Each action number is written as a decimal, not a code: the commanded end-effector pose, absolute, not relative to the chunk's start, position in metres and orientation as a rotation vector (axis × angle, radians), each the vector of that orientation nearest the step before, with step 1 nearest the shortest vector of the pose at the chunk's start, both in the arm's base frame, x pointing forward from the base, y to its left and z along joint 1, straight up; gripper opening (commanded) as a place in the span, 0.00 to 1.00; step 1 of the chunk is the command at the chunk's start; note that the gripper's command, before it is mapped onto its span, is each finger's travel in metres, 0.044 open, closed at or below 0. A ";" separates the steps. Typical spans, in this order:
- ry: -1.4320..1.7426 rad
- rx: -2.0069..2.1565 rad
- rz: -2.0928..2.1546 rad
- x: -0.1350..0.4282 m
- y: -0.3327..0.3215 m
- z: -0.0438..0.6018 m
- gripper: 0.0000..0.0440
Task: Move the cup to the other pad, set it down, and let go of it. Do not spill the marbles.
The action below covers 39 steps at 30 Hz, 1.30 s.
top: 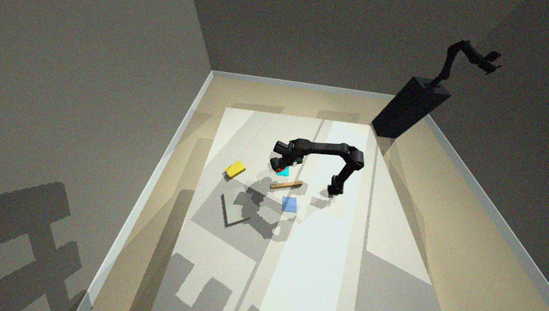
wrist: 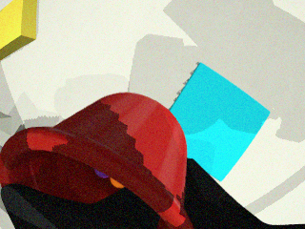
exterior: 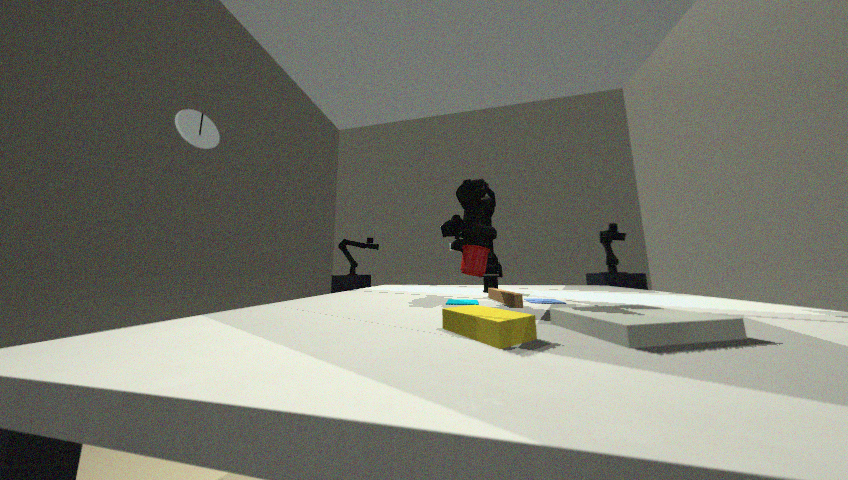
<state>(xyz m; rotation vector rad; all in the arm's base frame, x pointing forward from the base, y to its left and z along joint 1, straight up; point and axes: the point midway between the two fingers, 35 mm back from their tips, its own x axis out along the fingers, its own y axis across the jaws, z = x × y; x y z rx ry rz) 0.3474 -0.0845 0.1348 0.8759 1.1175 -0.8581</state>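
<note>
cup (top: 278, 170) (exterior: 474, 260) (wrist: 143, 129): raised above table (exterior: 357, 374), near cyan pad (top: 283, 172) (exterior: 462, 302) (wrist: 224, 119), slightly tilted | marbles (wrist: 109, 177): purple and orange, inside | gripper (top: 278, 157) (exterior: 471, 243): jaws clenched on cup | wooden bar (top: 286, 184) (exterior: 504, 297): between cyan pad and blue pad (top: 289, 204) (exterior: 545, 301)

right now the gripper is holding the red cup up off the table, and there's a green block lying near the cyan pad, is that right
The block is yellow, not green, as the exterior view shows; the gripper does hold the red cup up off the table.
</note>
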 end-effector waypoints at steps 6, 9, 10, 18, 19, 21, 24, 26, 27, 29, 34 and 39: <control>1.114 0.882 -0.888 0.341 -0.097 0.114 0.00; 1.116 0.887 -0.898 0.337 -0.100 0.106 0.00; 1.117 0.888 -0.901 0.336 -0.101 0.103 0.00; 1.134 0.900 -0.933 0.322 -0.104 0.081 0.03; 1.138 0.901 -0.938 0.320 -0.105 0.079 0.03; 1.144 0.904 -0.949 0.317 -0.106 0.075 0.04; 1.141 0.911 -0.958 0.314 -0.109 0.071 0.11; 1.128 0.920 -0.960 0.314 -0.112 0.070 0.19; 1.116 0.927 -0.957 0.315 -0.113 0.072 0.24; 1.094 0.942 -0.949 0.317 -0.115 0.075 0.33; 1.069 0.962 -0.927 0.315 -0.115 0.084 0.36; 1.049 0.978 -0.910 0.311 -0.115 0.094 0.42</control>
